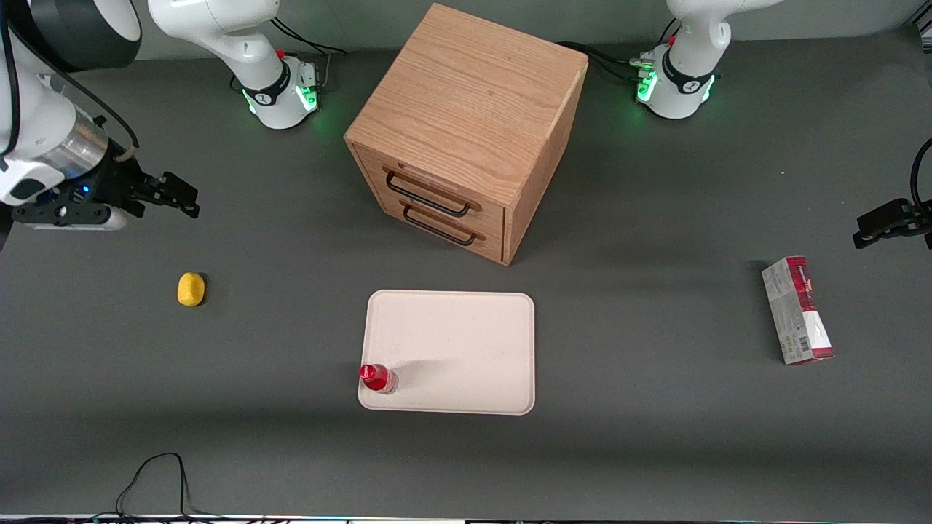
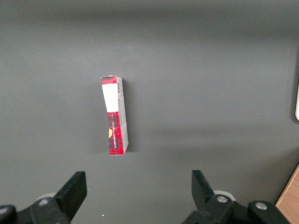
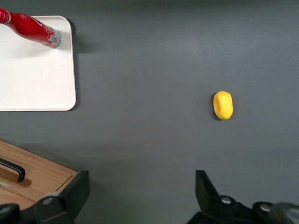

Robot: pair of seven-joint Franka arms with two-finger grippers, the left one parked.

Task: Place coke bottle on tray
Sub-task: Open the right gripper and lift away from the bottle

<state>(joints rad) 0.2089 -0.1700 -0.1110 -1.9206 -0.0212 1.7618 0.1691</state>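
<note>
Bottle (image 1: 378, 378) stands upright on tray (image 1: 466, 342) corner; hand (image 1: 171, 195), fingers apart, well away.

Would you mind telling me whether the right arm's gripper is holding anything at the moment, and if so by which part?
Nothing is held. The gripper is open and empty, high at the working arm's end of the table, apart from the coke bottle, which stands on the tray.

The working arm reaches in from its end of the table, its silver-and-white wrist held upright above the tabletop. Its gripper (image 1: 178, 195) hangs in the air, holding nothing, black fingers (image 3: 74, 191) spread wide apart and pointing down at the table.
</note>
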